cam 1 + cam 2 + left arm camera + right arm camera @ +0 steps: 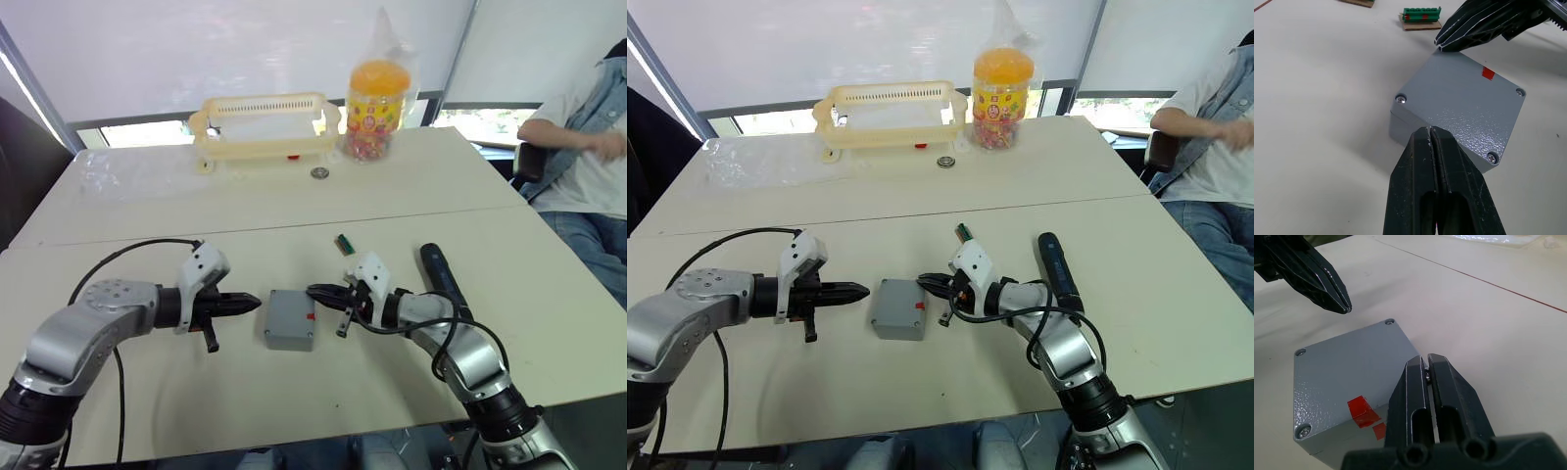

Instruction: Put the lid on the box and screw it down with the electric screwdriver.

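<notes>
Flanking the box [290, 320] at table centre: left gripper [245, 304] and right gripper [315, 292] both pinched closed, empty, tips just beside opposite edges. Lid [1465, 105] already seated, screw heads visible in corners. Electric screwdriver [443, 278] lies untouched near the right arm. Suggest bracing the box squarely before driving. Lid is matte speckled grey plastic, rectangular; red mark near one edge.

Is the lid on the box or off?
On. The lid sits flush atop the box, with screw heads visible in three corners; the fourth is hidden by the right tool.
</notes>
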`<state>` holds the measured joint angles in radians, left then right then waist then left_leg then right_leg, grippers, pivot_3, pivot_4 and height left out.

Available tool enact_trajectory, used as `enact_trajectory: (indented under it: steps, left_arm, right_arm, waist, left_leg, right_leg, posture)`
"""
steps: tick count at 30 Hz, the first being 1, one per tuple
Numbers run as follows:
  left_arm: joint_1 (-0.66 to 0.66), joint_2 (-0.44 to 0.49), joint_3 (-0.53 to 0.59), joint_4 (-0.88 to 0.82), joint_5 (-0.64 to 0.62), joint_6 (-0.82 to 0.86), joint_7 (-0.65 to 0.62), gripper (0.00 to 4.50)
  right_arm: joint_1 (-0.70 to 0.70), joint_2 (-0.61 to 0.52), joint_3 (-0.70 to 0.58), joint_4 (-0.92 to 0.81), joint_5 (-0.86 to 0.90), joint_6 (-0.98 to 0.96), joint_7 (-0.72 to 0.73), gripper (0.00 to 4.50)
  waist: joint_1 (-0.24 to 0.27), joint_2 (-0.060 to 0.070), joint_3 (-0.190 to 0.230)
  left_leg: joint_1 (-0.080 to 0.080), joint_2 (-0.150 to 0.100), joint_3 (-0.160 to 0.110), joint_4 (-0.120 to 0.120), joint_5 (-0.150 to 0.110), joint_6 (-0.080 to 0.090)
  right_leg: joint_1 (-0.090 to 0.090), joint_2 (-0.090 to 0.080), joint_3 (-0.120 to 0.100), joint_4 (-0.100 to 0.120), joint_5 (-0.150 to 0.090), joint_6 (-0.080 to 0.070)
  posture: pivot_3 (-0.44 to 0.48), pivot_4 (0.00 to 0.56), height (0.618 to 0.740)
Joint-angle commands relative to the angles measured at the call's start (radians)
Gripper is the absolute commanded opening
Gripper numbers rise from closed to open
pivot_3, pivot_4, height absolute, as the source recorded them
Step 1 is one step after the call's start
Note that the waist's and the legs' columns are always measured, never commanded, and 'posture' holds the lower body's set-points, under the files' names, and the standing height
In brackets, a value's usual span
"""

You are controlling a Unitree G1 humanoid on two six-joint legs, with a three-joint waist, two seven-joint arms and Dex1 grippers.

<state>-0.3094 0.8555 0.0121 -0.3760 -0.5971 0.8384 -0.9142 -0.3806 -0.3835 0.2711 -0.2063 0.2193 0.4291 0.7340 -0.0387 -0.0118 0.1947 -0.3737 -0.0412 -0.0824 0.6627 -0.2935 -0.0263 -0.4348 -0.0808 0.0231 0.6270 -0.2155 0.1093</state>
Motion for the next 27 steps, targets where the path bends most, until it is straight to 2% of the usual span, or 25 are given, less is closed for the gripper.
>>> enact_trajectory:
  steps: [1, 4, 5, 10, 15, 16, 20, 23, 27]
  left_arm:
    - [0.005, 0.003, 0.016, -0.034, -0.003, -0.011, 0.003, 0.00]
    - [0.016, 0.001, 0.021, -0.048, -0.011, -0.004, 0.008, 0.00]
    - [0.018, 0.001, 0.023, -0.052, -0.015, -0.001, 0.009, 0.00]
    - [0.017, 0.004, 0.030, -0.051, -0.021, 0.005, 0.004, 0.00]
    - [-0.036, 0.008, 0.021, -0.029, -0.017, -0.002, -0.015, 0.00]
    - [-0.048, 0.013, 0.015, -0.030, -0.018, -0.004, -0.027, 0.00]
    - [-0.095, 0.060, -0.018, -0.060, -0.027, -0.012, -0.122, 0.00]
    - [-0.134, 0.071, -0.044, -0.084, -0.032, -0.036, -0.169, 0.00]
    - [-0.182, 0.065, -0.080, -0.111, -0.023, -0.066, -0.207, 0.00]
  right_arm:
    - [-0.005, 0.009, -0.009, -0.020, 0.011, -0.015, 0.007, 1.43]
    - [0.006, 0.012, -0.032, -0.053, 0.050, -0.007, 0.024, 2.95]
    - [0.010, 0.012, -0.043, -0.070, 0.070, 0.004, 0.031, 3.32]
    - [-0.011, 0.003, -0.113, -0.177, 0.189, 0.101, 0.036, 3.32]
    - [-0.127, -0.071, -0.267, -0.272, 0.393, 0.389, -0.017, 3.32]
    - [-0.154, -0.107, -0.301, -0.277, 0.421, 0.455, -0.031, 3.32]
    - [-0.258, -0.369, -0.414, -0.236, 0.510, 0.692, 0.021, 4.45]
    - [-0.319, -0.571, -0.413, -0.130, 0.528, 0.883, 0.054, 4.45]
    - [-0.409, -0.749, -0.317, 0.059, 0.487, 1.112, 0.040, 4.45]
  waist:
    - [0.000, 0.000, 0.000]
    - [0.000, 0.000, 0.000]
    - [0.000, 0.000, 0.000]
    - [0.000, 0.000, 0.000]
    - [0.005, 0.000, 0.000]
    - [0.009, 0.000, 0.000]
    - [0.027, 0.000, 0.000]
    - [0.026, 0.000, 0.000]
    - [0.022, 0.000, 0.000]
  left_leg:
    - [0.000, 0.000, 0.000, 0.000, 0.000, 0.000]
    - [0.000, 0.000, 0.000, 0.000, 0.000, 0.000]
    - [0.000, 0.000, 0.000, 0.000, 0.000, 0.000]
    - [0.000, 0.000, 0.000, 0.000, 0.000, 0.000]
    - [0.000, 0.000, -0.001, 0.001, 0.000, 0.000]
    - [0.000, 0.000, -0.001, 0.001, 0.000, 0.000]
    - [-0.001, -0.001, 0.000, 0.001, 0.000, 0.000]
    - [-0.001, 0.000, 0.002, 0.000, 0.000, 0.001]
    - [-0.001, 0.001, 0.005, 0.001, -0.001, 0.001]
  right_leg:
    - [0.000, 0.000, 0.000, 0.000, 0.000, 0.000]
    - [0.000, 0.000, 0.000, 0.000, 0.000, 0.000]
    - [0.000, 0.000, 0.000, 0.000, 0.000, 0.000]
    - [0.000, 0.000, 0.000, 0.000, 0.000, 0.000]
    - [0.000, 0.000, 0.000, 0.000, 0.000, 0.000]
    - [0.000, 0.000, 0.000, 0.000, 0.000, 0.000]
    - [0.000, -0.001, -0.001, -0.002, 0.000, 0.000]
    - [0.003, 0.000, -0.002, -0.006, 0.000, 0.000]
    - [0.004, -0.001, -0.002, -0.010, -0.002, -0.003]
  posture:
    - [0.000, 0.150, 0.740]
    - [0.000, 0.150, 0.740]
    - [0.000, 0.150, 0.740]
    - [0.000, 0.150, 0.740]
    - [0.000, 0.150, 0.740]
    - [0.000, 0.150, 0.740]
    - [0.000, 0.150, 0.740]
    - [0.000, 0.150, 0.740]
    - [0.000, 0.150, 0.740]
